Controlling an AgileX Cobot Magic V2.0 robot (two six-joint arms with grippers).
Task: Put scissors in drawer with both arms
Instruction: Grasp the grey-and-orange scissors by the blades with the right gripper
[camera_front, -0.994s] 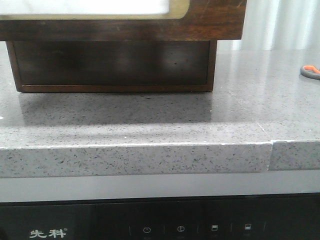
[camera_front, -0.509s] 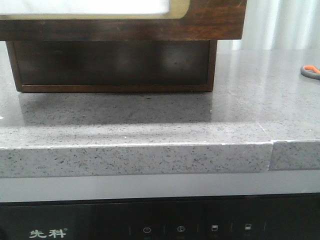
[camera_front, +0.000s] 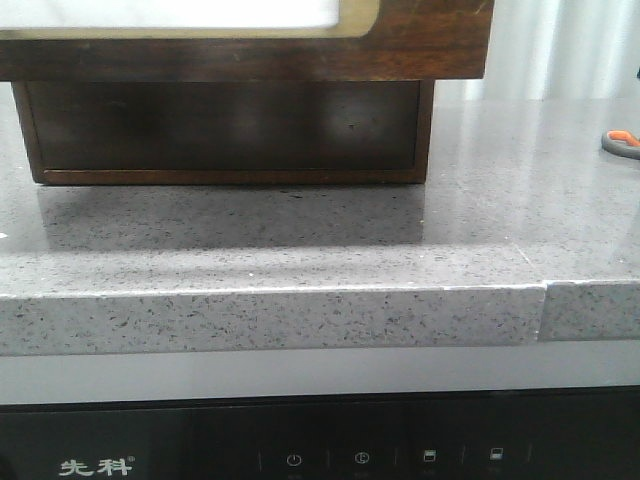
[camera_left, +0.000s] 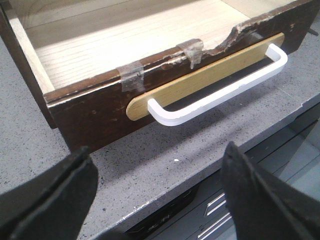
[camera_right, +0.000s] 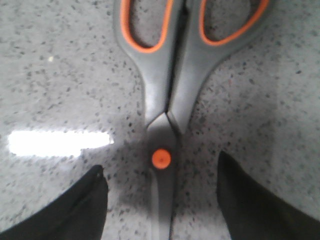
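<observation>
While the drawer (camera_left: 125, 45) stands pulled out, its pale wooden bottom bare, the left pincer (camera_left: 155, 200) hangs released in front of it, jaws spread wide and apart from the white handle (camera_left: 220, 85). Tape patches (camera_left: 131, 77) sit on the chipped top edge of the drawer front. In the front view the drawer (camera_front: 420, 40) overhangs the cabinet (camera_front: 220, 125) at the left of the table (camera_front: 300, 240).

Farther right, near the frame's edge and well apart from the cabinet, lie the scissors (camera_front: 622, 143), flat on the table. The right pincer (camera_right: 160, 200) is released too, hovering over the scissors (camera_right: 165, 100) with a jaw on either side of the orange pivot screw (camera_right: 161, 158), touching nothing as far as I can tell.

Risk, as I judge it: the scissors lie flat on a hard, glossy surface, so closing jaws may skid them aside or pinch only the thin neck, letting them swing or drop on the carry. The drawer's damaged edge could also catch them on the way in.

The table is grey speckled stone, polished enough to mirror a light, with a seam toward its right end. Below its front edge runs a dark appliance panel (camera_front: 300, 455) with icons; a pale curtain (camera_front: 560, 45) hangs behind.
</observation>
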